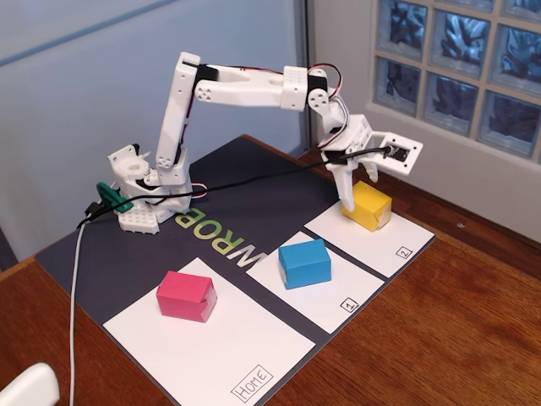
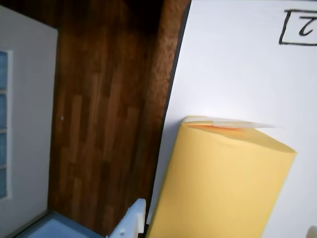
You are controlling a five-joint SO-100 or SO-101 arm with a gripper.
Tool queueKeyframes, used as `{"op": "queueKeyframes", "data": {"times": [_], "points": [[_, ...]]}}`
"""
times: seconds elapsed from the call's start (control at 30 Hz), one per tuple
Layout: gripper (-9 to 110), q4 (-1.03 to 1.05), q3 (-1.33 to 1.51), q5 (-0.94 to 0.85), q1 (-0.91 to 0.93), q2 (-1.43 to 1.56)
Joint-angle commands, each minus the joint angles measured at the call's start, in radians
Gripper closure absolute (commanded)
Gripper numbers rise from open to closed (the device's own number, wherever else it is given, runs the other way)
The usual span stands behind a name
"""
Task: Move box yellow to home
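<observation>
On the small white paper sheet [image 1: 380, 233] marked "2", at the right of the fixed view, rests the small bright yellow folded-paper box [image 1: 367, 205], seated flat and not lifted; the wrist view shows the same box [image 2: 223, 183] filling the lower frame, its long side lying near the sheet's [image 2: 237, 69] left edge. Directly above it, the white two-finger gripper [image 1: 351, 196] descends onto the box's near-left end, fingertips at the level of its top face and apparently to either side of it. Whether the jaws merely straddle the box or already press it cannot be told from either view; one white fingertip [image 2: 131, 220] appears just beside the box at the bottom edge of the wrist view. Farther out, a blue paper block [image 1: 304, 263] sits on the sheet marked "1", and a pink paper block [image 1: 187, 296] occupies the large white sheet labelled "HOME" [image 1: 245, 355] at the lower left. By this evidence the reach appears nearly complete, whereas grasp, lift, carry across the dark mat [image 1: 110, 254] and release on the home sheet all remain, beside the pink block.
</observation>
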Motion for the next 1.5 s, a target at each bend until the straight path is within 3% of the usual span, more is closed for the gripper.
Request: {"op": "queueKeyframes", "data": {"times": [0.0,0.47,0.73,1.13,1.47], "points": [[64,-0.02,-0.023,0.008,-0.012,-0.003],[73,-0.043,0.0,0.02,-0.034,-0.098],[102,-0.043,0.018,0.005,-0.026,-0.109],[102,-0.081,0.017,-0.054,0.008,-0.067],[102,-0.031,-0.008,-0.258,0.083,0.126]]}}
